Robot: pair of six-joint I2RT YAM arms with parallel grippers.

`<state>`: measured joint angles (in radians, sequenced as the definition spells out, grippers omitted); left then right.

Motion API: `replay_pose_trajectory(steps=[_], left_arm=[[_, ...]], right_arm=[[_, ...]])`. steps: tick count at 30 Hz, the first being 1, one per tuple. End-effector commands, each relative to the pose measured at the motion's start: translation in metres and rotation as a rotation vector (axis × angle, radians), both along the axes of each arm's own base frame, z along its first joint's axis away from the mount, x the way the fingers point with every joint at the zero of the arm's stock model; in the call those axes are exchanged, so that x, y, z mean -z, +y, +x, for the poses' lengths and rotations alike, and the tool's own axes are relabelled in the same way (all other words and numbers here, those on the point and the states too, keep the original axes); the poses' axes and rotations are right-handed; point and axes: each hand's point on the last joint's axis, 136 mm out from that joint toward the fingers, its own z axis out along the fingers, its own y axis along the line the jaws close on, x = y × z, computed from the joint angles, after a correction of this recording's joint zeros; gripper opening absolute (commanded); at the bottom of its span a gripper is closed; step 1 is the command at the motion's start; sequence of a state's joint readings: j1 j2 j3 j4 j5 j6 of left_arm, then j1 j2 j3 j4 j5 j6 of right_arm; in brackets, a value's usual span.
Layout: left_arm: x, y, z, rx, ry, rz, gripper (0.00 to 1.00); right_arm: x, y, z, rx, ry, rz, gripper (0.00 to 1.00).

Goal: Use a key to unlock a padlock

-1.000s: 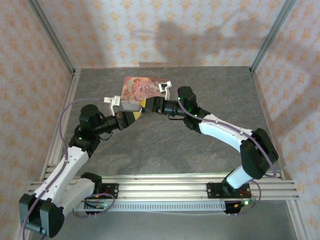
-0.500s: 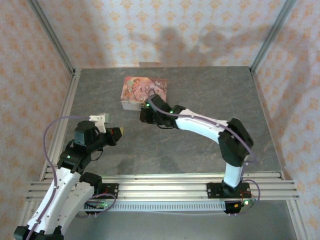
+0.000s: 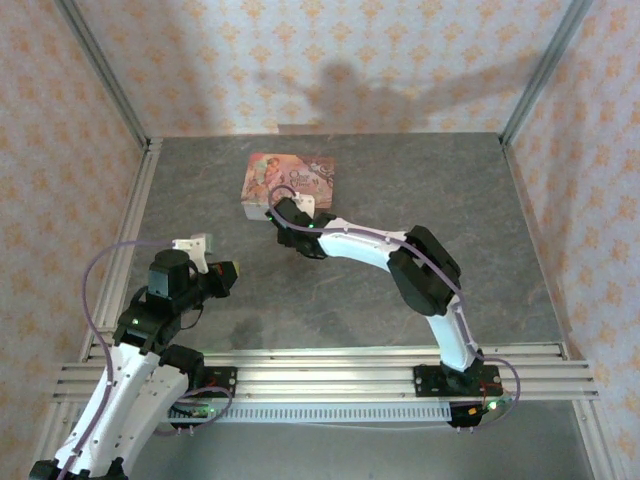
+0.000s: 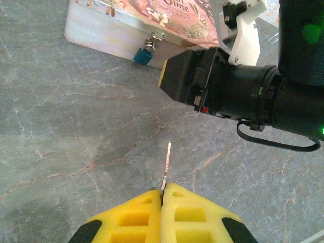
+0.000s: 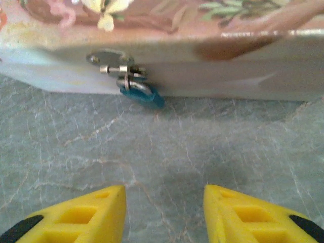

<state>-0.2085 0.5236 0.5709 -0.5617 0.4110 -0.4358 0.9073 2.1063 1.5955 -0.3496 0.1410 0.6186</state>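
The key [image 4: 166, 165] has its head hidden between the left end effector [image 4: 162, 191] pads; the padlock [image 5: 144, 94] looks blurred.

My fingers [image 5: 81, 215] are yellow; padlock [image 5: 144, 95], upper left, teal-blue; tin box [image 5: 167, 20] pink, flower-printed; tabletop [image 5: 202, 147] veined grey; key [image 4: 166, 164] silvery.

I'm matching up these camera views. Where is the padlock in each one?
Top: too small to make out; it is at the pink box's near wall.
Left wrist: padlock top, left of centre, on the box front.
Right wrist: upper left, under the clasp.
Shared landmark: the pink box.
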Motion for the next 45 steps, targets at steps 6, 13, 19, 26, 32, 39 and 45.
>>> replay_pose_trajectory(steps=[6,13,19,26,32,39,45], left_arm=[[0.003,-0.003,0.003,0.021,-0.009,-0.002,0.0],[0.003,-0.005,0.004,0.033,-0.014,-0.004,0.0],[0.002,-0.005,0.003,0.037,-0.023,-0.009,0.0],[0.001,-0.006,0.003,0.041,-0.028,-0.014,0.0],[0.002,-0.007,0.003,0.046,-0.029,-0.018,0.0],[0.002,-0.008,0.003,0.049,-0.027,-0.018,0.0],[0.002,-0.008,0.003,0.048,-0.029,-0.018,0.0]], right_arm=[[-0.006,0.013,0.028,0.086,-0.121,0.041,0.39],[0.006,0.025,0.043,0.103,-0.12,0.01,0.48],[0.013,0.028,0.052,0.127,-0.13,-0.028,0.51],[0.016,0.023,0.058,0.159,-0.151,-0.068,0.51],[0.024,0.018,0.06,0.175,-0.15,-0.086,0.52],[0.031,0.015,0.066,0.185,-0.134,-0.072,0.51],[0.033,0.017,0.072,0.17,-0.133,-0.067,0.44]])
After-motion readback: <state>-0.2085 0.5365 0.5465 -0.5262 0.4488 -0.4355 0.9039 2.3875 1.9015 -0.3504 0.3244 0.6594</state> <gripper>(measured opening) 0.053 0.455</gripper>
